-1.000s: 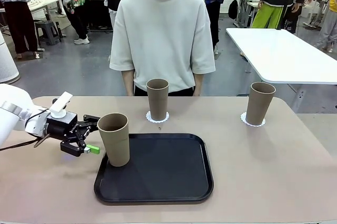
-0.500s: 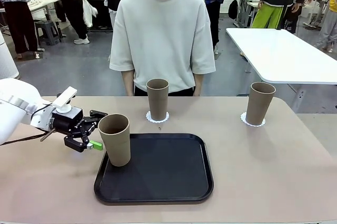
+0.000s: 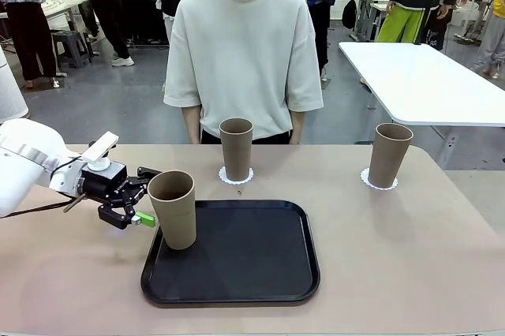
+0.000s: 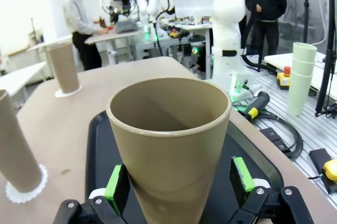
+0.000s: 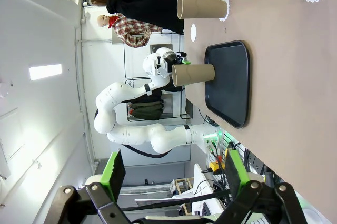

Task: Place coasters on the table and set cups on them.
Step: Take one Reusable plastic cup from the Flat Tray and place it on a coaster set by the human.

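Looking across the beige desk, we see our left gripper wide open around the near brown cup. Its green pads sit on both sides of the cup, and we cannot tell if they touch it. This cup stands on the left edge of the black tray. Two more cups stand on white lacy coasters: one far in the middle on its coaster, one far right on another coaster. Our right gripper is wide open and holds nothing.

No legible text or labels
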`<state>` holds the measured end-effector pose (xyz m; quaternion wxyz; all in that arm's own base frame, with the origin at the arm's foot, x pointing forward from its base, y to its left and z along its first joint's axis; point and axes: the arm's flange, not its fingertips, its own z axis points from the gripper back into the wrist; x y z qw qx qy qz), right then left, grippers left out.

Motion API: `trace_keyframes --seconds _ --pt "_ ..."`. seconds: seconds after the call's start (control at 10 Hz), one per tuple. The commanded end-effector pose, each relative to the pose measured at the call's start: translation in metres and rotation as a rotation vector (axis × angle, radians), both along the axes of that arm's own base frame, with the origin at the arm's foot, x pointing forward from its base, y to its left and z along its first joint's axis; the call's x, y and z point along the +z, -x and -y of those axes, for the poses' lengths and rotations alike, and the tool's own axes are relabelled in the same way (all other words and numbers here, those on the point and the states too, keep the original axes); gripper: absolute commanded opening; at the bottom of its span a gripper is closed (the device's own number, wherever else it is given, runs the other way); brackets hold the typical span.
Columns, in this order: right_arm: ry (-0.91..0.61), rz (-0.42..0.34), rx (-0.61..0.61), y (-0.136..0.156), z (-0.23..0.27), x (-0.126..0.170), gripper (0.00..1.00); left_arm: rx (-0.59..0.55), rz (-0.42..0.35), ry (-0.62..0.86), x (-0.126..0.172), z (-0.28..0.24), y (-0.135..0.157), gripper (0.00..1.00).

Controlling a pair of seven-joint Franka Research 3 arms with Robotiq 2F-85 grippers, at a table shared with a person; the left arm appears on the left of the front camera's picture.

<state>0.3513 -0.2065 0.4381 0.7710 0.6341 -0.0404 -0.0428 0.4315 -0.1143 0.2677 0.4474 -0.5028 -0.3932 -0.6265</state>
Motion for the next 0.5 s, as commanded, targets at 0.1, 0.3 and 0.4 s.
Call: trace_keyframes --seconds 0.1,0.3,0.4 --pt "-0.008 0.013 0.004 0.0009 0.0001 -0.0007 1.0 0.018 0.028 -0.038 -0.0242 0.0025 0.0035 1.0" --pt "-0.008 0.013 0.004 0.0009 0.0001 -0.0007 1.0 0.013 0.027 -0.052 -0.0259 0.008 0.0033 1.0" --pt "-0.008 0.013 0.004 0.0009 0.0001 -0.0007 1.0 0.011 0.027 -0.056 -0.0262 0.0098 0.0038 1.0"
